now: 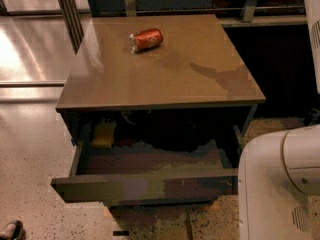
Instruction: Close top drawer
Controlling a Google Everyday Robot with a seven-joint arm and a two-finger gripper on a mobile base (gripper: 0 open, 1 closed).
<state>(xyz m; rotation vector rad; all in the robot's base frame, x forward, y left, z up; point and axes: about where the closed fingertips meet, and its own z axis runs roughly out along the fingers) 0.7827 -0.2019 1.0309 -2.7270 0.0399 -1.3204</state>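
Nothing here can be read: the crushed red can (146, 39) on the brown table (200, 84) shows no lettering I can make out (just red and pale patches). The gripper is just in sight at the top edge.

The pincer was partly in view at the top edge. The white arm (277, 184) was cut off by the right edge and hid the right front corner of the top drawer (140, 186).

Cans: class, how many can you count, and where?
1. The red can lies on its side on the cabinet top, back left. Others may hide deep in the open top drawer. The gripper is just in view at the top edge; the white arm shows, lower right.
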